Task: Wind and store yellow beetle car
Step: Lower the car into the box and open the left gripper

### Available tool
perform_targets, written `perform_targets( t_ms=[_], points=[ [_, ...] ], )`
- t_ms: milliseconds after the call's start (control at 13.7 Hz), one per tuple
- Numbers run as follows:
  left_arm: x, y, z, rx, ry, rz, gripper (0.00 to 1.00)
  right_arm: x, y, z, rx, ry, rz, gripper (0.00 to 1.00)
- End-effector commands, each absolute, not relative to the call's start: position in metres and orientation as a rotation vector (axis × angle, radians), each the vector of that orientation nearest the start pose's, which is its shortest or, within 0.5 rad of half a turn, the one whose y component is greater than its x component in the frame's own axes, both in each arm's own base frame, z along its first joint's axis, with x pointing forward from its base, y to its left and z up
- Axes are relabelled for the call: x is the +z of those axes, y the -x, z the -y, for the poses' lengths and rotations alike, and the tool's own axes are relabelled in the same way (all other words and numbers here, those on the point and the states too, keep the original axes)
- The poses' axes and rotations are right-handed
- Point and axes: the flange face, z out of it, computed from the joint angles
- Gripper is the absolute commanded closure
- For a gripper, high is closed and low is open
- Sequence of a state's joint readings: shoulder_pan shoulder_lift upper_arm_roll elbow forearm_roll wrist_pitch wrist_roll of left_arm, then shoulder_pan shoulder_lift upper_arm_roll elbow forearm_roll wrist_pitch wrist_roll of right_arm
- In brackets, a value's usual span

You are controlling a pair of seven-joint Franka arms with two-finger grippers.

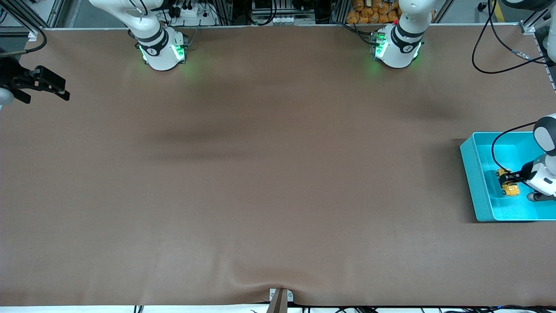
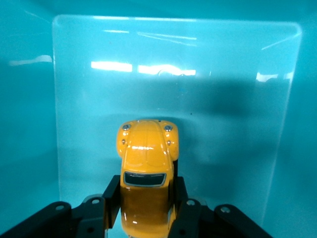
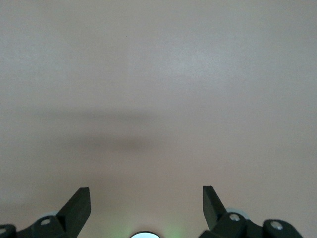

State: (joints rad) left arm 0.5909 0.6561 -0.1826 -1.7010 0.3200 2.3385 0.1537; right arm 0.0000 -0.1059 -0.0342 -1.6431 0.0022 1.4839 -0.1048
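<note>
Storage step looks nearly done. Yellow beetle car (image 1: 509,184) is inside the teal bin (image 1: 473,174), which sits at the left arm's end of the table. Left gripper (image 1: 512,177) is down in the bin w/ the car clamped between its fingers (image 2: 113,197). Can't tell if the wheels touch the bin floor or hang just above it. Whether the winding got done: nothing here shows it, no key or spring visible. Judged left to do: open the fingers, let go of the car, lift the arm out of the bin.

Right gripper (image 1: 45,82) waits over bare table (image 1: 260,174) at the right arm's end, well apart from the bin, fingers spread, holding nothing.

View diffs:
- Front view: gives layout only; bin vs. arms, both bases, how far apart the two grippers are. Car is a small yellow spot partly covered by the gripper; grip not readable there.
- Left wrist view: shows the grip itself; black pads tight against both sides of the car body (image 2: 147,163), hood and dark windscreen pointing away from the wrist, glossy bin floor and walls (image 2: 29,124) all round. No table, no other arm.
- Right wrist view: only brown table cover and two parted fingertips (image 3: 79,206); confirms the right gripper (image 3: 146,203) is empty. Car and bin absent from it.
</note>
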Motion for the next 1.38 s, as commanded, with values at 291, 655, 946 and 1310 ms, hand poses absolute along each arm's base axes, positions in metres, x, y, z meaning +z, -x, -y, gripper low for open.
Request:
perform_targets(
  t_ms=[291,655,946,1310],
  points=[
    [0.209,-0.61,-0.288,0.048,3.006,0.078,0.0,0.642,-0.507,0.015,0.059,3.109,0.086,0.0],
    [0.281,-0.62,-0.266,0.032,2.977,0.03,0.0,0.642,-0.507,0.015,0.064,3.107,0.086,0.0],
    [0.361,-0.629,-0.206,0.038,2.95,-0.042,0.0,0.642,-0.507,0.015,0.062,3.107,0.086,0.0],
    [0.443,-0.626,-0.086,0.038,3.008,-0.055,0.0,0.641,-0.507,0.016,0.064,3.108,0.081,0.0]
  ],
)
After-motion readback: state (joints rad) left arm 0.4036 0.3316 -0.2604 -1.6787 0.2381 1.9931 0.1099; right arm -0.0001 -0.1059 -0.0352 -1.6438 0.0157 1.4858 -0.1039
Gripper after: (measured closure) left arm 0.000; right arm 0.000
